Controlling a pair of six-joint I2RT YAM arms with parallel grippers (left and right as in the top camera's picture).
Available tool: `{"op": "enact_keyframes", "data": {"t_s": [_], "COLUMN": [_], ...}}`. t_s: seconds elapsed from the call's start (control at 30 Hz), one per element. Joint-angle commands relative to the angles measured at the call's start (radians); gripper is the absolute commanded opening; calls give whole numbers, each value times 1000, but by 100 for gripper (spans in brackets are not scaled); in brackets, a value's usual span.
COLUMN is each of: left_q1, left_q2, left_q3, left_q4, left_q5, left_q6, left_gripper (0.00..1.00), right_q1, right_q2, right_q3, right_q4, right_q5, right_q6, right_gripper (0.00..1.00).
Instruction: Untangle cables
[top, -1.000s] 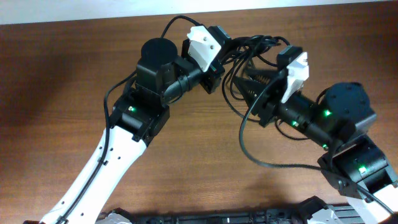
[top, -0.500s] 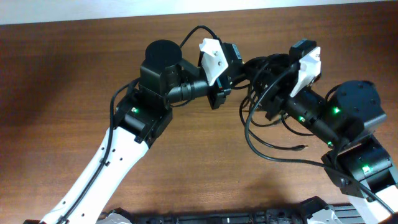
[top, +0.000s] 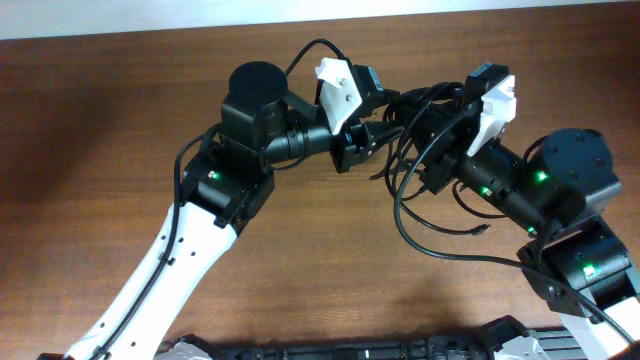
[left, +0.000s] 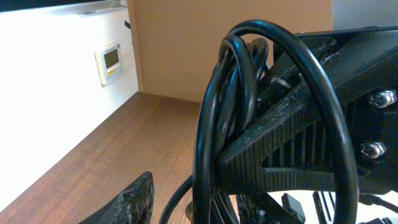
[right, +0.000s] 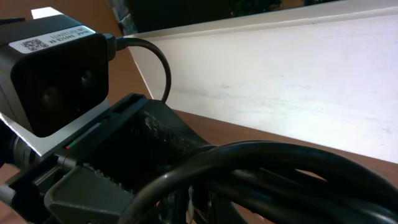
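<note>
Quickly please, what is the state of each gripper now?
Left gripper: open, holding nothing.
Right gripper: closed, cables looped over it.

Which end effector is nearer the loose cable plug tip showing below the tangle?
Right. The right end effector sits up-left of the plug tip; the left end effector is farther left, beyond the cable tangle.

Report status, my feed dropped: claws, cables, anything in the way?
Left claw open, beside the bundle. Right claw shut, cables looped over it. One loose end hangs above the table.
</note>
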Motion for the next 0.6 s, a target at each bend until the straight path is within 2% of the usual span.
{"op": "enact_keyframes", "data": {"t_s": [0.0,0.1,0.13,0.3,0.43,0.57], "left_q1": [4,5,7,17,17,18], "left_q2": [-14,-23,-23,-23,-23,-23], "left_q3": [8,8,8,8,8,8], "left_q4": [12,10,9,2,2,4], "left_q5": [11,10,10,11,11,10], "left_q6": [2,3,2,2,2,3], "left_gripper": [44,24,22,19,0,0], "right_q1": [-16,-44,-44,-44,-44,-44], "right_q2": [1,1,1,1,1,1], "right_q3": [6,6,6,6,6,6], "right_q4": [0,0,0,3,15,15], "right_q5": [-9,-55,-58,-79,-130,-176], "right_q6": [3,3,3,3,3,3], "right_gripper": [4,4,4,4,4,4]}}
